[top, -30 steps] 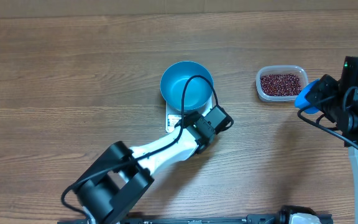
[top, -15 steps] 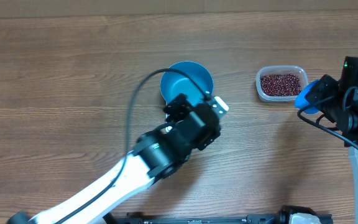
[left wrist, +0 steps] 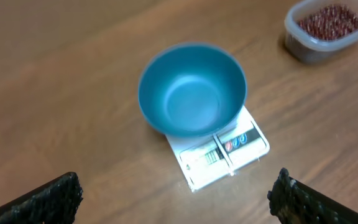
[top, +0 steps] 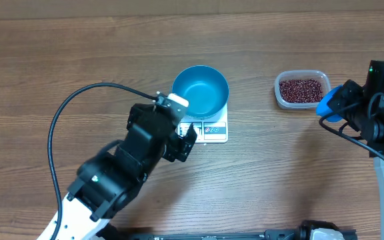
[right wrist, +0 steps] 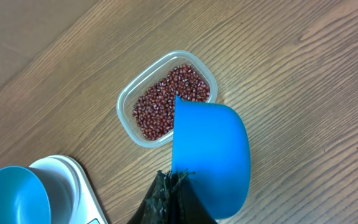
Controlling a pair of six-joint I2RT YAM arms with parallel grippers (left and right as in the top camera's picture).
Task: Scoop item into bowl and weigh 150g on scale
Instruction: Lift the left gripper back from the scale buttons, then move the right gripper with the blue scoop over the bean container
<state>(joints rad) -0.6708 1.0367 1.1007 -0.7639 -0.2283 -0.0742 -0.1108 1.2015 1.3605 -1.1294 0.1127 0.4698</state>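
Overhead: the bowl (top: pixel 201 90) sits empty on the scale (top: pixel 213 131). All the beans (top: pixel 301 88) lie in the clear tub (top: pixel 280 93) to the bowl's right, so placing the bowl looks done while scooping and weighing remain. The left arm (top: pixel 122 170) reaches in from the bowl's lower left.

Left wrist: the left fingers (left wrist: pixel 48 199) stand spread wide and hold nothing, raised above the tabletop (left wrist: pixel 55 74) and looking down on the bowl.

Right wrist: the right fingers (right wrist: pixel 166 199) are closed on the blue scoop (right wrist: pixel 213 155), which is poised beside the tub, well right of the bowl.
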